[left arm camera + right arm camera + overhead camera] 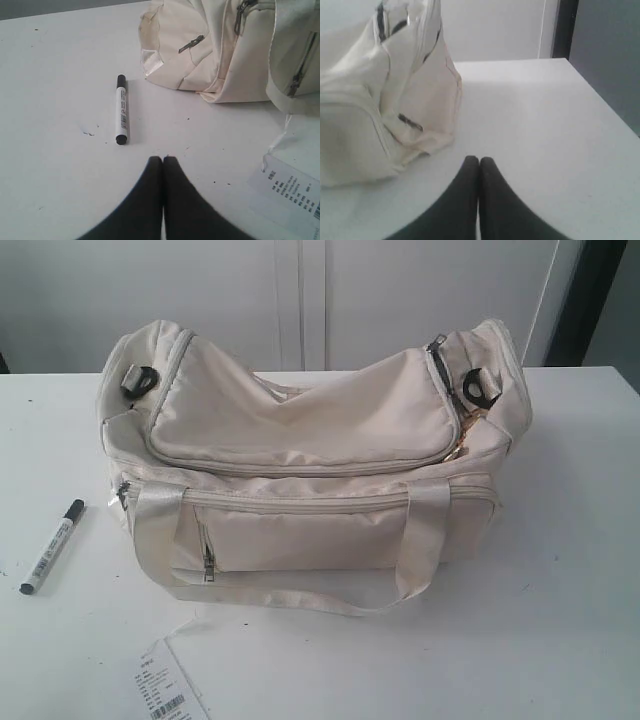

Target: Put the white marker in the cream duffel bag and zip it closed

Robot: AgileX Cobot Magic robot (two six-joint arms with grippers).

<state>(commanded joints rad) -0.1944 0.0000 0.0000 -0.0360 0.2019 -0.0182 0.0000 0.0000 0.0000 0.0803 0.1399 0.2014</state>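
White table (560, 620) with the cream duffel bag (310, 460) plonked mid-frame in the exterior view. The white marker (52, 546) lies flat at the left edge, just beside the bag, not touching it. Both claws are clenched, tips pressed together, nothing in them: left gripper (162, 160) hangs above the table near the marker, right gripper (479, 160) near the bag's end.

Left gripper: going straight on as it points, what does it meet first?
Probably the soft cream fabric duffel bag's end; the slim black-capped white marker lies off that line. Depth unclear.
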